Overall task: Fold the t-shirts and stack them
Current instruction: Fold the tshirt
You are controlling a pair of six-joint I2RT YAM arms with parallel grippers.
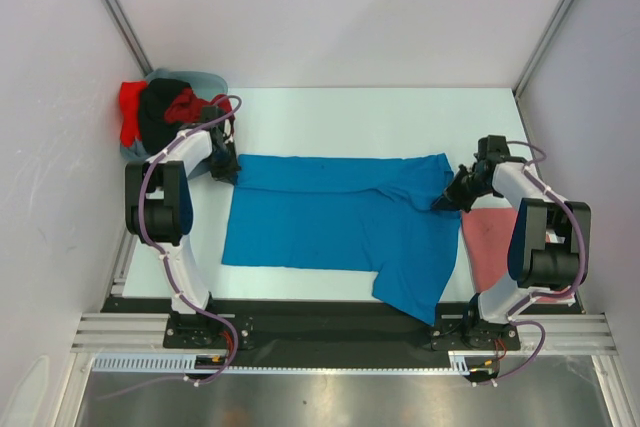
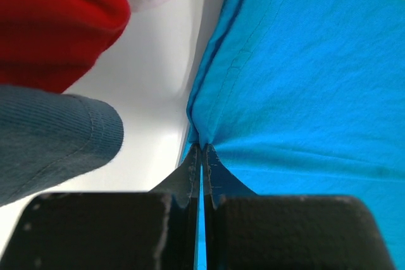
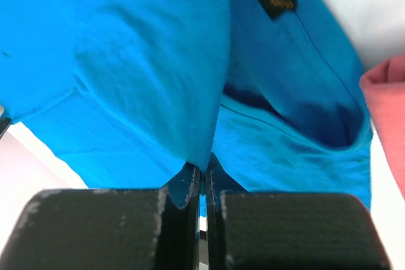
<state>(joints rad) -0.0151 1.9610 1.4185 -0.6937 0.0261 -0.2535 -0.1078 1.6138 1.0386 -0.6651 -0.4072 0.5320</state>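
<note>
Across the middle of the top view, the bright blue t-shirt (image 1: 330, 222) lies spread flat on the white table (image 1: 350, 117), with one flap reaching down toward the lower edge. The left gripper (image 1: 224, 163) sits at the shirt's upper left corner. Its wrist view shows the jaws pressed together with the blue hem pinched right between the tips. The right gripper (image 1: 448, 199) is at the upper right corner, same deal: jaws squeezed onto a fold of blue cloth. Just beside it on the right lies the pinkish-red t-shirt (image 1: 492, 245), flat. Up in the upper left there's a heap with a red t-shirt (image 1: 130, 107) and a black t-shirt (image 1: 158, 112) in a grey-blue fabric basket (image 1: 200, 79).
</note>
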